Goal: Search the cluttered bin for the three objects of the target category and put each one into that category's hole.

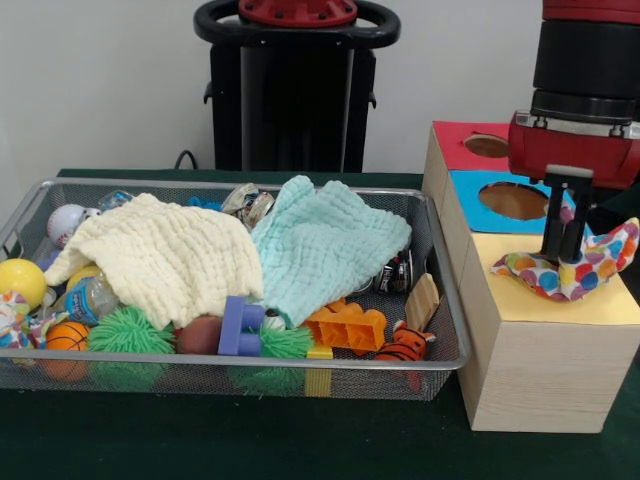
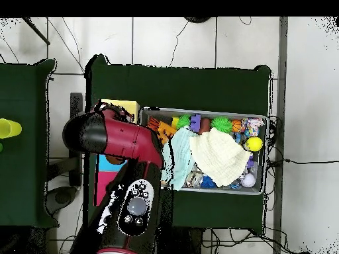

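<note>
A wire mesh bin (image 1: 437,300) holds clutter under a cream cloth (image 1: 165,260) and a mint cloth (image 1: 325,240). Beside it, the gripper (image 1: 562,252) is clamped on a polka-dot cloth (image 1: 575,268) resting on the box's yellow top (image 1: 560,305), covering the hole.

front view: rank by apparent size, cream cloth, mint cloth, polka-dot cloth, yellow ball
1. cream cloth, largest spread.
2. mint cloth, a little smaller; part of it may be hidden under the cream one.
3. polka-dot cloth, bunched at the hand on the yellow box top.
4. yellow ball, smallest.
</note>
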`<act>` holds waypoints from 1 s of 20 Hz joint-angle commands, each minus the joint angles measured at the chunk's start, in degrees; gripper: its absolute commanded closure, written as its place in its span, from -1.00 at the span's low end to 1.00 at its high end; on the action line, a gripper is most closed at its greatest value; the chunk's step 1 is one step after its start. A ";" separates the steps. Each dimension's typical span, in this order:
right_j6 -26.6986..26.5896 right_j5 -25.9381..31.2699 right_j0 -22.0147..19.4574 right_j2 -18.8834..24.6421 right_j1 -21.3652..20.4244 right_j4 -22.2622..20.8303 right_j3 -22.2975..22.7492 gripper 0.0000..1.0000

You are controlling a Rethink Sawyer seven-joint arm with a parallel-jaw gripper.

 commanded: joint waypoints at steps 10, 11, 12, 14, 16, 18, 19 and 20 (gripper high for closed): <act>5.26 5.75 -1.80 6.62 4.13 -2.78 3.23 1.00; 5.27 5.77 -1.76 6.60 4.30 -2.83 3.11 1.00; 5.49 5.74 -1.59 6.63 4.50 -2.79 3.22 1.00; 5.63 5.83 -1.44 6.42 5.02 -2.93 2.92 1.00; 5.55 5.86 -1.47 6.40 5.51 -3.03 2.87 1.00; 5.31 5.81 -1.60 6.69 6.03 -3.06 2.94 1.00; 5.18 5.77 -1.69 6.93 6.12 -3.03 3.12 1.00; 5.06 5.73 -1.78 7.18 6.21 -3.00 3.30 1.00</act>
